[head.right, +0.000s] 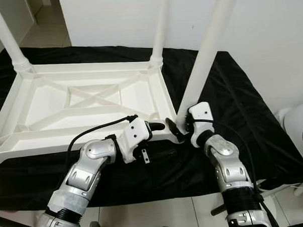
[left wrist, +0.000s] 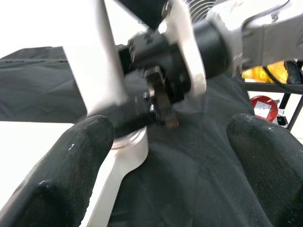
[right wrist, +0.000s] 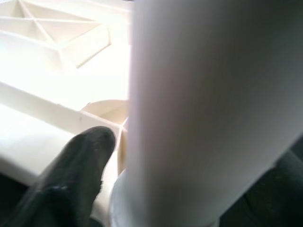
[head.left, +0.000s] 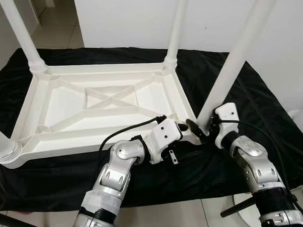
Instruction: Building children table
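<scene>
A white plastic children's table [head.left: 107, 141] lies upside down on a black cloth. Legs stand up at its far left [head.left: 22, 33], far right [head.left: 175, 32] and near left [head.left: 2, 145] corners. At the near right corner a fourth leg [head.left: 234, 59] leans to the right, its foot at the corner socket. My right gripper [head.left: 211, 127] is open around the base of this leg; in the right wrist view the leg [right wrist: 203, 109] sits against one black finger [right wrist: 80, 161]. My left gripper [head.left: 193, 130] hovers open just left of that corner, its fingers [left wrist: 71, 170] spread wide.
The black cloth [head.left: 273, 138] covers a raised surface under the table, against a white wall. A white fan [head.right: 299, 132] stands at the right. Black stand legs [head.left: 20, 226] lie at the near left. Tiled floor runs along the near edge.
</scene>
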`<state>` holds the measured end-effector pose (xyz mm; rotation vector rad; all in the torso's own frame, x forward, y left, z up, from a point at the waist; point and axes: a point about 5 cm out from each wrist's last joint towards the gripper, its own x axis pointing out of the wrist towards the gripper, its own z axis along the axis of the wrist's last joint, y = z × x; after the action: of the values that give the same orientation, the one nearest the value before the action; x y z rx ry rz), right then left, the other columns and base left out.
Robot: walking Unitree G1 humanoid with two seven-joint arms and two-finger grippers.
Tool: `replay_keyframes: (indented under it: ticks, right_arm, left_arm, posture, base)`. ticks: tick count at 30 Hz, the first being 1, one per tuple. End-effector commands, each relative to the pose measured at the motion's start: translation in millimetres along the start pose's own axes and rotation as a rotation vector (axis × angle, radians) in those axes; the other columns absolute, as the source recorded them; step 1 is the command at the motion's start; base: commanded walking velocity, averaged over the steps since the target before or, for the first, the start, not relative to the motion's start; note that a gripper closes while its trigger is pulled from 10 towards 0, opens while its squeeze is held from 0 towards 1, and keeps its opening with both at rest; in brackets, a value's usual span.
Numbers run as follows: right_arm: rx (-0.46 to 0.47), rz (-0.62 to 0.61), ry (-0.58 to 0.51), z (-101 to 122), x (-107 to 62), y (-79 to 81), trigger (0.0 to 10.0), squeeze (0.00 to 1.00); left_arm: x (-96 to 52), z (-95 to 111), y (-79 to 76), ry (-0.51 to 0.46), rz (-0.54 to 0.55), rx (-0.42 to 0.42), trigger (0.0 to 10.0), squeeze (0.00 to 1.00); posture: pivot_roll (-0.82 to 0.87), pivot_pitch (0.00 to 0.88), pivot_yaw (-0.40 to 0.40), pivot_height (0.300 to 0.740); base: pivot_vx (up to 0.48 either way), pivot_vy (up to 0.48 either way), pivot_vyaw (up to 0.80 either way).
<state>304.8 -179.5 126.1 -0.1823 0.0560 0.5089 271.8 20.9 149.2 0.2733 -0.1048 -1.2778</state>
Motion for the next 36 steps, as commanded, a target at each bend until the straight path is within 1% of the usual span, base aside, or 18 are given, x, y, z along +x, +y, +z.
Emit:
replay_keyframes:
  ticks: [1, 2, 7, 14, 15, 16, 18, 19, 21, 26, 28, 29, 30, 31, 33, 34, 36]
  right_arm:
    - [-0.020, 0.032, 0.011, 0, 2.3, 0.4, 1.7, 0.00]
    - [-0.025, 0.070, 0.022, -4, 3.3, 1.3, 0.0, 0.00]
    - [-0.004, 0.111, 0.036, -11, 0.5, 3.1, 0.0, 0.00]
    - [0.030, 0.098, 0.037, -17, -3.9, 2.4, 0.0, 0.00]
    - [0.036, 0.085, 0.034, -17, -4.5, 1.8, 2.6, 0.00]
    - [0.053, 0.048, 0.032, -17, -5.5, 0.6, 10.0, 0.00]
    - [0.076, -0.014, 0.030, -17, -6.6, -1.0, 10.0, 0.00]
    - [0.076, -0.014, 0.030, -17, -6.6, -1.0, 10.0, 0.00]
    - [0.092, -0.079, 0.030, -17, -6.3, 0.8, 10.0, 0.00]
    - [0.100, -0.123, 0.028, -15, -5.2, 2.7, 10.0, 0.00]
    - [0.146, -0.218, 0.036, -13, -1.9, 6.0, 10.0, 0.00]
    - [0.146, -0.218, 0.036, -13, -1.9, 6.0, 10.0, 0.00]
    - [0.170, -0.268, 0.038, -12, -0.1, 8.2, 10.0, 0.00]
    - [0.170, -0.268, 0.038, -12, -0.1, 8.2, 10.0, 0.00]
    - [0.205, -0.353, 0.044, -8, 3.4, 13.4, 10.0, 0.00]
    - [0.205, -0.353, 0.044, -8, 3.4, 13.4, 10.0, 0.00]
    - [0.225, -0.419, 0.050, -6, 4.5, 16.7, 10.0, 0.00]
  left_arm:
    - [0.7, -1, 8.2, 0.013, 0.161, 0.008, 10.0, 0.00]
    - [0.2, 0, 8.8, 0.012, 0.165, 0.009, 10.0, 0.00]
    - [-1.2, 0, 9.3, 0.013, 0.173, 0.011, 10.0, 0.00]
    - [-0.6, 0, 8.8, 0.012, 0.167, 0.010, 10.0, 0.00]
    - [-0.4, 0, 8.8, 0.012, 0.167, 0.010, 10.0, 0.00]
    - [-0.1, 0, 8.8, 0.012, 0.165, 0.011, 10.0, 0.00]
    - [0.1, 0, 8.6, 0.012, 0.162, 0.011, 10.0, 0.00]
    - [0.1, 0, 8.6, 0.012, 0.162, 0.011, 10.0, 0.00]
    - [0.3, 0, 8.3, 0.011, 0.160, 0.011, 10.0, 0.00]
    - [0.1, 0, 8.1, 0.011, 0.158, 0.010, 10.0, 0.00]
    - [0.1, -1, 7.3, 0.011, 0.154, 0.008, 10.0, 0.00]
    - [0.1, -1, 7.3, 0.011, 0.154, 0.008, 10.0, 0.00]
    - [0.2, -1, 6.4, 0.012, 0.151, 0.007, 10.0, 0.00]
    - [0.2, -1, 6.4, 0.012, 0.151, 0.007, 10.0, 0.00]
    - [0.3, -2, 4.2, 0.014, 0.140, 0.005, 10.0, 0.00]
    - [0.3, -2, 4.2, 0.014, 0.140, 0.005, 10.0, 0.00]
    - [0.4, -2, 3.4, 0.015, 0.135, 0.005, 10.0, 0.00]
  posture:
    - [0.03, 0.000, -0.074, 0.740]
    - [0.04, 0.000, -0.077, 0.740]
    - [0.04, 0.000, -0.076, 0.740]
    - [0.03, 0.000, -0.073, 0.740]
    - [0.03, 0.000, -0.072, 0.740]
    - [0.03, 0.000, -0.070, 0.740]
    - [0.02, 0.000, -0.069, 0.740]
    - [0.02, 0.000, -0.069, 0.740]
    - [0.02, 0.000, -0.068, 0.740]
    - [0.02, 0.000, -0.066, 0.740]
    - [0.02, 0.000, -0.062, 0.740]
    - [0.02, 0.000, -0.062, 0.740]
    - [0.01, 0.000, -0.060, 0.740]
    - [0.01, 0.000, -0.060, 0.740]
    - [0.01, 0.000, -0.060, 0.740]
    - [0.01, 0.000, -0.060, 0.740]
    - [0.01, 0.000, -0.063, 0.740]
  base:
    - [0.000, 0.000, 0.00]
    - [0.000, 0.000, 0.00]
    - [0.000, 0.000, 0.00]
    - [0.000, 0.000, 0.00]
    - [0.000, 0.000, 0.00]
    - [0.000, 0.000, 0.00]
    - [0.000, 0.000, 0.00]
    - [0.000, 0.000, 0.00]
    - [0.000, 0.000, 0.00]
    - [0.000, 0.000, 0.00]
    - [0.000, 0.000, 0.00]
    - [0.000, 0.000, 0.00]
    - [0.000, 0.000, 0.00]
    - [0.000, 0.000, 0.00]
    - [0.000, 0.000, 0.00]
    - [0.000, 0.000, 0.00]
    - [0.000, 0.000, 0.00]
